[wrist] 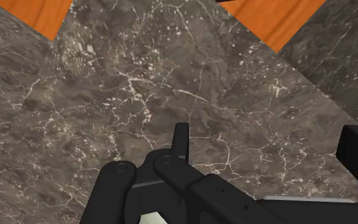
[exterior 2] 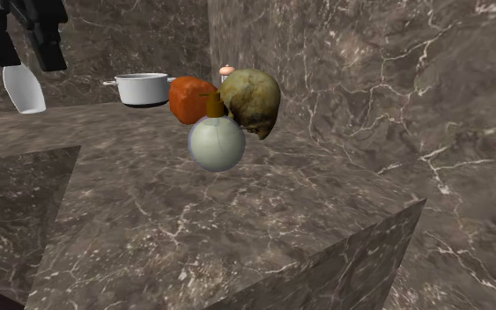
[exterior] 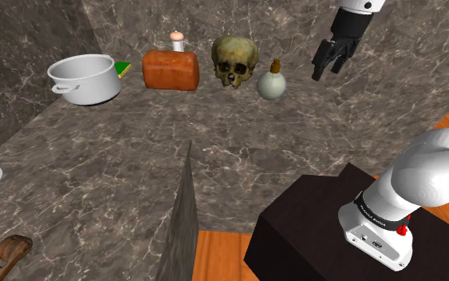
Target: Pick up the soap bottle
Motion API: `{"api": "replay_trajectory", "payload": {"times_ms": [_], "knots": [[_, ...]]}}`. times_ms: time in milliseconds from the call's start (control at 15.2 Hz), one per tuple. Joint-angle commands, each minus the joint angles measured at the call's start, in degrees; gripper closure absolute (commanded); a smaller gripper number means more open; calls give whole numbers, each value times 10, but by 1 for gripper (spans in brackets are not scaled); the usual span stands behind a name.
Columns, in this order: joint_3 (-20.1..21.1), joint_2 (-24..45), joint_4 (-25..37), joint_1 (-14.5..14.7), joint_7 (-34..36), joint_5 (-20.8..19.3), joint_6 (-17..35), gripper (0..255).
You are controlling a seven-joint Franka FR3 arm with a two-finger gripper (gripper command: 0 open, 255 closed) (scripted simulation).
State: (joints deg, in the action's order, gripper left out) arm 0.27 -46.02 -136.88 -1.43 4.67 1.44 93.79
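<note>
Gripper (exterior: 327, 70) hangs wide and empty above the marble tabletop (exterior: 119, 168), near the untouched round soap bottle (exterior: 271, 84); grasp not yet begun.

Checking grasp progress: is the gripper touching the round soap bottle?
No, in the shoulder view the gripper hangs open to the right of the soap bottle, with a clear gap between them.

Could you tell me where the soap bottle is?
Shoulder view: the soap bottle stands on the marble counter, just right of the skull, left of the gripper.
</note>
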Motion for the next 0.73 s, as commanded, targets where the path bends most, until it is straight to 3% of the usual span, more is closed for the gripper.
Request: {"api": "replay_trajectory", "payload": {"times_ms": [0,660], "knots": [[0,0,0,0,0,0,0,0],[-27,211,107,-20,-26,-30,109,0]]}}
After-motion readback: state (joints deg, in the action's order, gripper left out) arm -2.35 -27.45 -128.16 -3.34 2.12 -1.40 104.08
